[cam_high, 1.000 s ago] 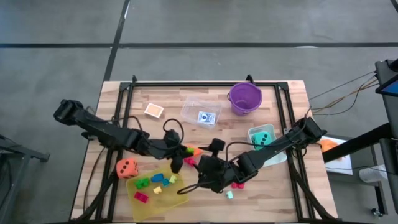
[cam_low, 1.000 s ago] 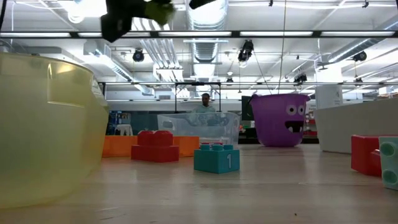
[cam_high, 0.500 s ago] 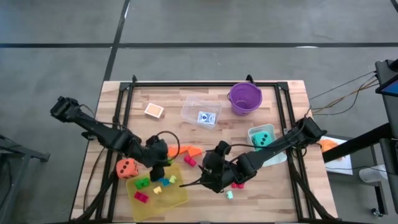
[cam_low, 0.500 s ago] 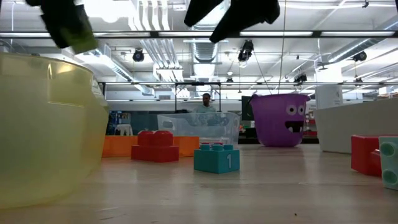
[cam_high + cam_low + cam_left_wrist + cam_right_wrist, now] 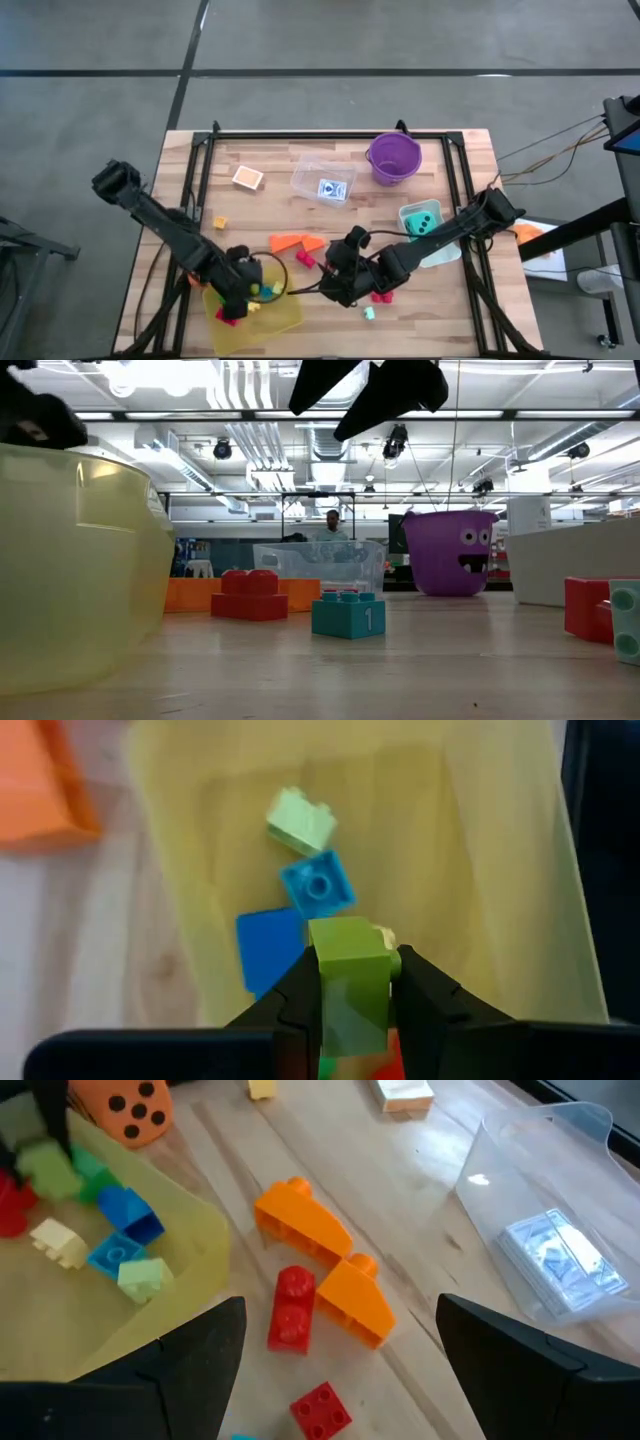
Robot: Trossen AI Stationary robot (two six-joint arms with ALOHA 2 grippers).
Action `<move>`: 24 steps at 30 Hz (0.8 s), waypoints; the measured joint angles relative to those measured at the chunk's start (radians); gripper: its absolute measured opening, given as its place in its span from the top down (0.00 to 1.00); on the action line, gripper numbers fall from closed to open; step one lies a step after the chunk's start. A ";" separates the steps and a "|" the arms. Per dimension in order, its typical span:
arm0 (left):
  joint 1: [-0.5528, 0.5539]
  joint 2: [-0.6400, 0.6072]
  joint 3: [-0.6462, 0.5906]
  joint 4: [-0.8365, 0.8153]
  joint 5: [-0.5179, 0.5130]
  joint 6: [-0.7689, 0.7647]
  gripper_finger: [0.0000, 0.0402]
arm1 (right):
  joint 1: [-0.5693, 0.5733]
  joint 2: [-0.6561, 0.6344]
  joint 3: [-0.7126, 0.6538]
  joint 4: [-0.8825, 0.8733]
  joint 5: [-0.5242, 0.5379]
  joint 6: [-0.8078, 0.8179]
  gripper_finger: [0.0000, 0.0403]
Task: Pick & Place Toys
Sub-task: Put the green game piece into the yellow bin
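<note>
My left gripper (image 5: 240,290) is over the flat yellow tray (image 5: 290,318), shut on a light green brick (image 5: 350,975). Its far-off fingers and that brick (image 5: 45,1168) also show in the right wrist view. Below it in the tray lie blue bricks (image 5: 318,885), a pale green one (image 5: 300,820) and a red one. My right gripper (image 5: 332,283) hovers open right of the tray, above two orange wedges (image 5: 325,1260) and a red brick (image 5: 292,1308) lying flat on the wood. The orange die (image 5: 140,1105) sits beside the tray's far left corner. My left gripper pinches the green brick by two opposite sides (image 5: 325,985) between its two fingers. The fingers come from above, pointing steeply down. The brick hangs over the inside of the tray, above the bricks lying there.
A clear tub (image 5: 323,180) holding a card pack and a purple bucket (image 5: 393,157) stand at the back. A teal die (image 5: 422,222) sits in a container at the right. Loose on the wood are red bricks (image 5: 382,296), a small teal piece (image 5: 369,313), a yellow brick (image 5: 219,222) and a card pack (image 5: 247,178).
My left gripper has carried the green brick from beside the orange wedges toward the table's near left, over the yellow tray, sinking and tipping to point more steeply down. My right gripper has sunk a little and rolled, staying open.
</note>
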 joint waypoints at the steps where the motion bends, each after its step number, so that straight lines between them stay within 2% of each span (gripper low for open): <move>1: -0.010 0.016 0.000 0.011 0.016 0.000 0.81 | -0.001 0.001 0.000 0.004 0.001 0.000 0.20; 7: -0.055 0.096 0.000 0.056 0.116 0.002 0.81 | -0.004 0.027 0.000 0.025 -0.006 -0.003 0.20; 19: -0.068 0.162 0.000 0.049 0.130 -0.025 0.81 | -0.003 0.074 0.000 0.081 -0.057 -0.010 0.20; 24: -0.067 0.170 0.000 -0.003 0.123 -0.025 0.81 | -0.004 0.078 0.000 0.086 -0.057 -0.021 0.20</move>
